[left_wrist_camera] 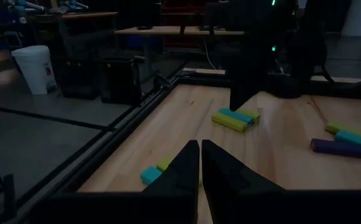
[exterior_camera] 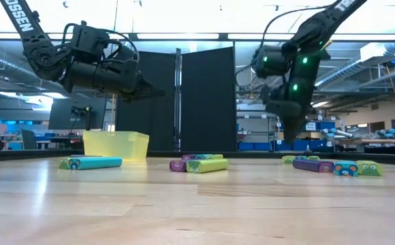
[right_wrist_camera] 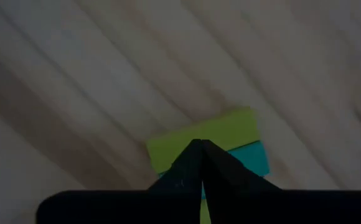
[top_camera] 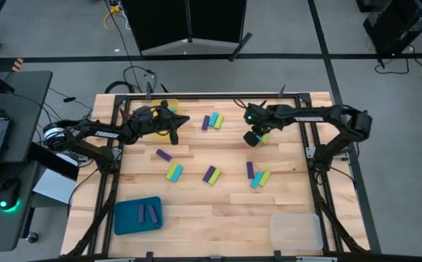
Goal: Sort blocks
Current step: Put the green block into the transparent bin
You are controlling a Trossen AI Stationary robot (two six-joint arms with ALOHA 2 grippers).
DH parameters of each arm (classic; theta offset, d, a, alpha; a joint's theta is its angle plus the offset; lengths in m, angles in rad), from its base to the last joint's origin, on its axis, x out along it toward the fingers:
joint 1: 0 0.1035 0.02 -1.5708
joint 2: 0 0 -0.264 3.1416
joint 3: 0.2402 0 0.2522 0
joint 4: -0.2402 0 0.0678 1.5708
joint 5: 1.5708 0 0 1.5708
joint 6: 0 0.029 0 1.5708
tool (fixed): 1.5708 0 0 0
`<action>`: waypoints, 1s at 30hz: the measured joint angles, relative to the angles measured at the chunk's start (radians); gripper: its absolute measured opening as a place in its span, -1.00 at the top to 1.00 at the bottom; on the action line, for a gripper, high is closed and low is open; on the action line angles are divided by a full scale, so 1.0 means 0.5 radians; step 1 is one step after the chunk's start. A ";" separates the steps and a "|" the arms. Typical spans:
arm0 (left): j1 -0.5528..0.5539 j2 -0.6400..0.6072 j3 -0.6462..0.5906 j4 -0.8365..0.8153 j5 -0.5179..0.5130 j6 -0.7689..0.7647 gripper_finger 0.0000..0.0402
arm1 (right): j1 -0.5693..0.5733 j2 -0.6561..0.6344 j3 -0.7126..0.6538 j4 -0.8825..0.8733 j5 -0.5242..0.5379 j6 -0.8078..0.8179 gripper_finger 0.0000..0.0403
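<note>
Near the table's far edge we hold our right gripper with its fingers pressed together and nothing between them, hovering right over a yellow-green block and a cyan block lying side by side. Our left gripper, also closed and empty, hangs above the yellow tray by the far left corner. Other blocks lie scattered across the table's middle, two in the blue tray near the front left corner
</note>
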 joint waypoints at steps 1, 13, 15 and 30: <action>0.000 0.000 0.000 0.000 -0.002 0.000 0.88 | -0.002 0.033 0.000 0.013 0.000 -0.001 0.90; 0.000 0.000 0.000 0.002 -0.029 0.005 0.87 | 0.036 0.148 0.004 0.133 -0.165 -0.232 0.90; 0.000 0.000 0.000 0.002 -0.039 0.005 0.87 | 0.079 0.148 0.010 0.144 -0.222 -0.355 0.91; 0.000 0.000 0.000 -0.002 -0.055 0.005 0.87 | 0.352 0.145 0.281 0.177 -0.170 -0.121 0.60</action>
